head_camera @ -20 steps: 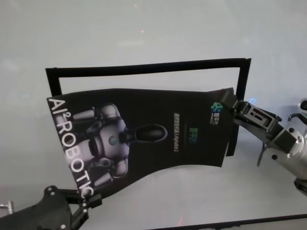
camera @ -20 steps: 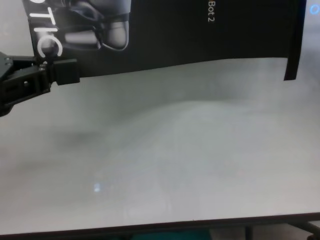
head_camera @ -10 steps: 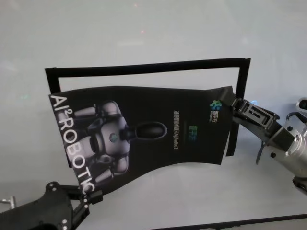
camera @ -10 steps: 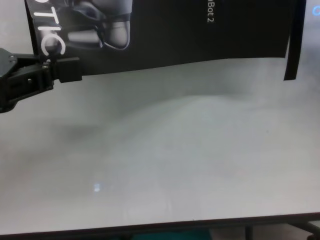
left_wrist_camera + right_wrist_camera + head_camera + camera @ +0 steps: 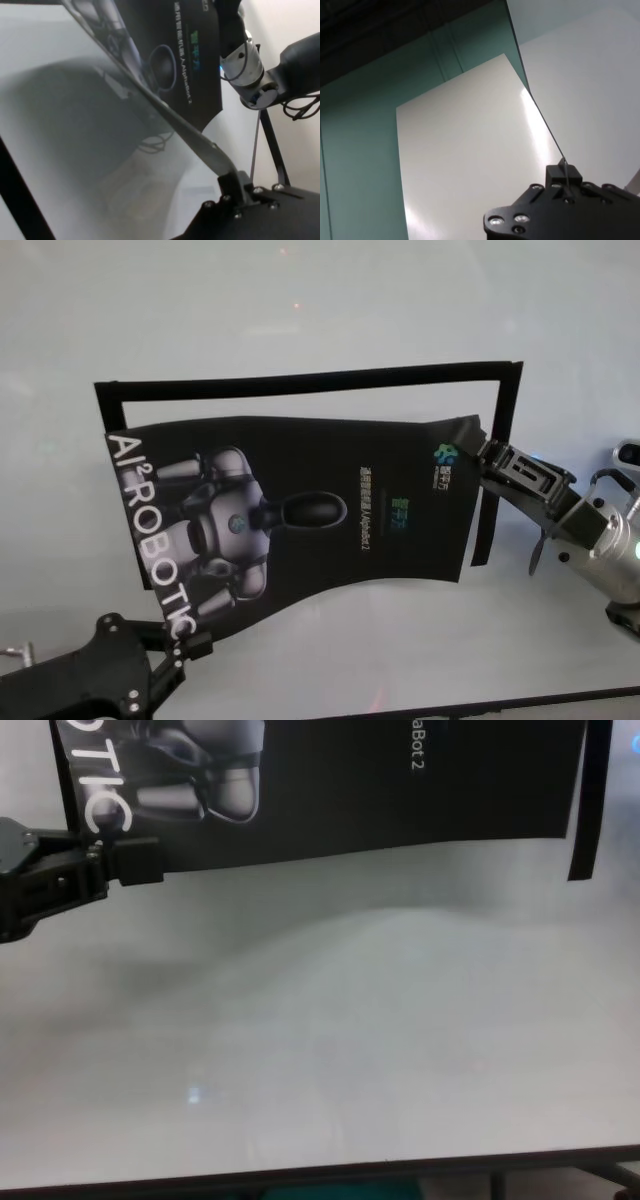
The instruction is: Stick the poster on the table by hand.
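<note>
The poster (image 5: 330, 510) is a black glossy sheet with a grey robot figure and white letters. It hangs bowed just above the table (image 5: 300, 300), over a black tape frame (image 5: 300, 382). My left gripper (image 5: 185, 648) is shut on its near left corner by the letters; it also shows in the chest view (image 5: 120, 860) and the left wrist view (image 5: 235, 182). My right gripper (image 5: 478, 455) is shut on its far right corner. In the right wrist view the poster (image 5: 540, 115) shows edge-on, running out of that gripper (image 5: 564, 175).
The tape frame's right strip (image 5: 590, 800) runs down beside the poster's right edge. Bare tabletop (image 5: 350, 1040) stretches from the poster's lower edge to the table's dark front edge (image 5: 300, 1180). The right arm's silver wrist (image 5: 600, 540) hovers at the right.
The poster has shifted slightly toward the far side, held by both grippers. The left gripper has crept forward, the right gripper slightly left and up. Both grips are unchanged.
</note>
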